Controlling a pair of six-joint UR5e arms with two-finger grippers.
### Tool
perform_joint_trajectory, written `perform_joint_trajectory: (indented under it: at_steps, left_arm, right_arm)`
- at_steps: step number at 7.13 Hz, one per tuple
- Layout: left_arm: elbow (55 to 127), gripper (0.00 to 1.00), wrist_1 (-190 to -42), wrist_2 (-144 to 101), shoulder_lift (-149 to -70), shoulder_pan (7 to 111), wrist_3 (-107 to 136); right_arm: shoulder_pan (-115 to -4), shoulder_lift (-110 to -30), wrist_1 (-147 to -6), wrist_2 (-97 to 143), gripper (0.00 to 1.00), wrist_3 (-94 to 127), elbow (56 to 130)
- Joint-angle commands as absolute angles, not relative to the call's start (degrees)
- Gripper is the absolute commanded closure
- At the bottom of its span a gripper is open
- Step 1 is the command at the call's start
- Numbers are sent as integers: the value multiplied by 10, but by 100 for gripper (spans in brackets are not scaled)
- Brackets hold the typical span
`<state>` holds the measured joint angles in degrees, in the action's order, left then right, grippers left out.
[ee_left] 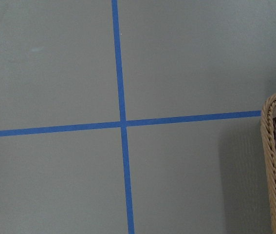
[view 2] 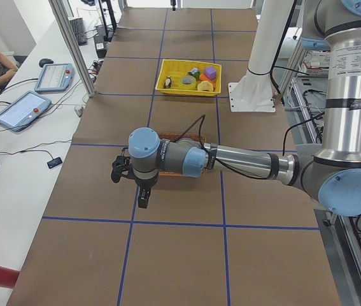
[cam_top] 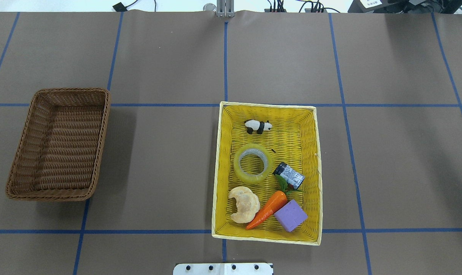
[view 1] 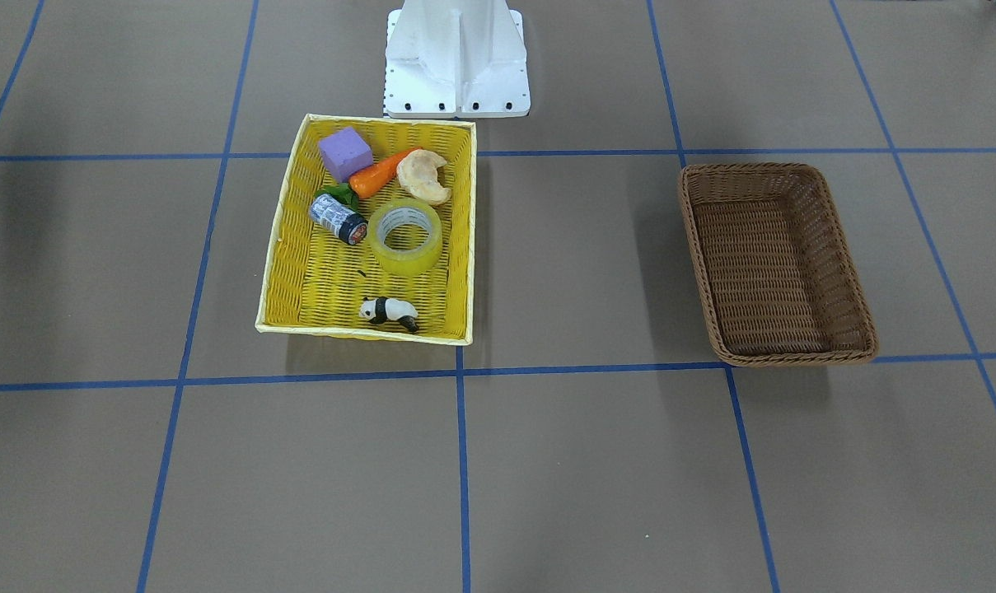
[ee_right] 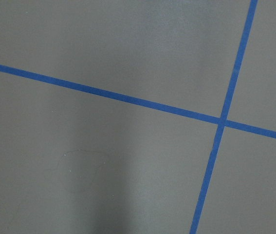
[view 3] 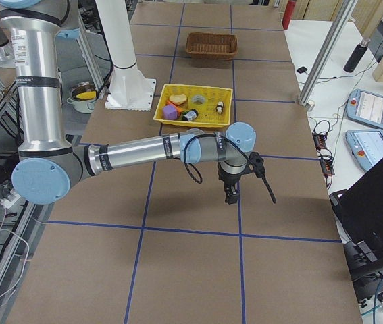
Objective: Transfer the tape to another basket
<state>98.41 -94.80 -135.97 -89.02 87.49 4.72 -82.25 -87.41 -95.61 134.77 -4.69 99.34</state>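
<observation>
Nothing is gripped yet, so the step in hand is the reach for the tape [cam_top: 253, 163]. It lies flat, hole upward, in the yellow basket [cam_top: 267, 104], well apart from both sets of jaws. It is nearer the right jaws than the left jaws.

The right arm [view 3: 198, 148] hangs its jaws over bare desk [cam_top: 169, 160], near the yellow basket but outside it. The left arm [view 2: 186, 159] holds its jaws just beside the brown basket [cam_top: 72, 90], whose corner edges into the left wrist view. We see both sets of jaws only from the side cameras, so we cannot tell whether they stand wide or narrow.

We judge the right jaws the better choice for the pick. We would have them wide while descending and bring them straight down over the roll. One finger should go inside the core and the other outside the wall. The outer finger belongs on the side away from the battery [cam_top: 289, 176], which sits just beside the roll. The panda [cam_top: 258, 126] and the bread [cam_top: 244, 204] lie near the roll, so a slanted approach risks nudging them. We would lift clear of the yellow rim before crossing toward the left jaws' side.
</observation>
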Motion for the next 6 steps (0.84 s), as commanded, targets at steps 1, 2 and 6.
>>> perform_joint_trajectory:
  at_steps: [1,2,6]
  left_arm:
    - [985,2,-994,-1361,-870,868,52]
    - [981,2,-1008,-1361,-866,868,54]
    - [976,2,-992,-1365,-901,847,116]
  right_arm:
    - [-822,-875,-954,1347,0,-47,993]
    - [-823,-875,-954,1347,0,-47,993]
    - [-814,-875,-954,1347,0,-48,993]
